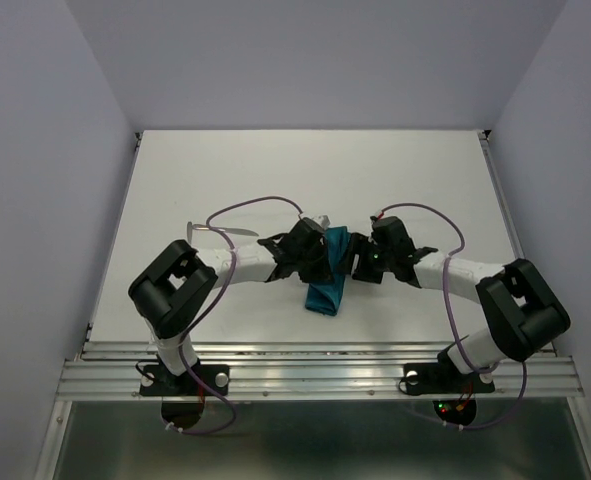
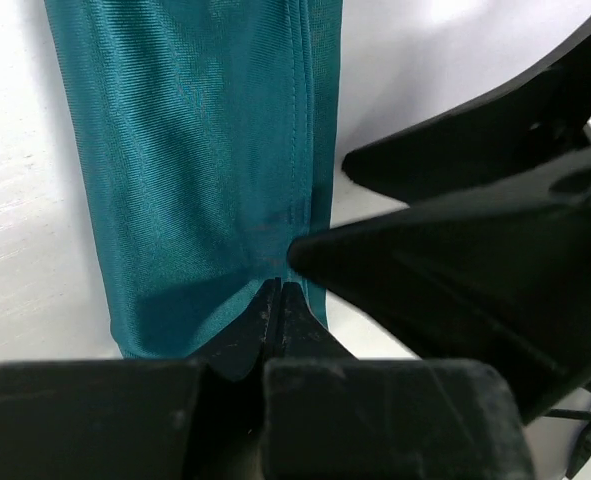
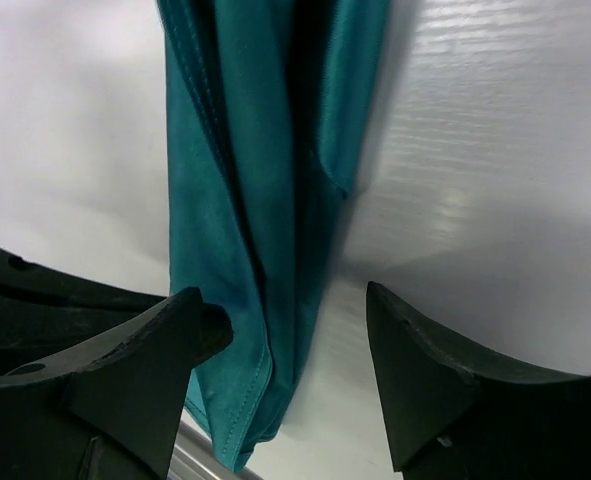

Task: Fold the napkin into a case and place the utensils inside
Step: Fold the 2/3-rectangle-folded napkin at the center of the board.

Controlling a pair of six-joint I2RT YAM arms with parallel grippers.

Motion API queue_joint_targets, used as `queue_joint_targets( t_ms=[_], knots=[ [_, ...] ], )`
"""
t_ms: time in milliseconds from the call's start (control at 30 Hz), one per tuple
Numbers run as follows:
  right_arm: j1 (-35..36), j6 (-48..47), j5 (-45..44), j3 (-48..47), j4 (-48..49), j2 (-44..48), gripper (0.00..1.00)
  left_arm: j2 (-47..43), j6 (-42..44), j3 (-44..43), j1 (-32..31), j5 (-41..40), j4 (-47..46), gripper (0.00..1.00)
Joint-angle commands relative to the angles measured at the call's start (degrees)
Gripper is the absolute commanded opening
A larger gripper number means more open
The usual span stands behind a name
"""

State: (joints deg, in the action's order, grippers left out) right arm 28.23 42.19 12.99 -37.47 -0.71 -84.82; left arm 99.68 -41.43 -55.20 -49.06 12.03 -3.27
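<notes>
The teal napkin (image 1: 327,285) lies folded into a narrow strip, the case, in the middle of the table between both grippers. My left gripper (image 1: 317,258) is shut, its tips (image 2: 278,286) pinching the cloth (image 2: 185,150) at its hemmed seam. My right gripper (image 1: 358,262) is open; its fingers (image 3: 165,340) stand either side of the strip's long right edge, where the layers gape a little. A silver utensil (image 1: 223,230) lies on the table just beyond the left forearm. Another silver piece (image 1: 320,218) shows just behind the left gripper.
The right gripper's black fingers (image 2: 475,250) sit close to the right of the left gripper's tips. A thin silver strip (image 3: 190,447) shows beyond the napkin's near end. The white table (image 1: 275,170) has walls on three sides.
</notes>
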Motion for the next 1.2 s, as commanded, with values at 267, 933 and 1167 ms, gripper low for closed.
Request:
queue_joint_targets(
  t_ms=[267, 933, 1167],
  knots=[
    [1.7, 1.3, 1.1, 0.8, 4.9, -4.6, 0.36, -5.7, 2.0, 3.0, -0.3, 1.3, -2.7, 0.0],
    [1.7, -2.6, -2.7, -0.8, 0.9, -4.8, 0.23, -6.8, 0.5, 12.5, -0.3, 1.1, -4.5, 0.0],
    [2.9, -4.6, -4.1, 1.3, -4.3, 3.9, 0.33, -11.3, 1.8, 12.7, -0.3, 0.1, -3.4, 0.0]
  ],
)
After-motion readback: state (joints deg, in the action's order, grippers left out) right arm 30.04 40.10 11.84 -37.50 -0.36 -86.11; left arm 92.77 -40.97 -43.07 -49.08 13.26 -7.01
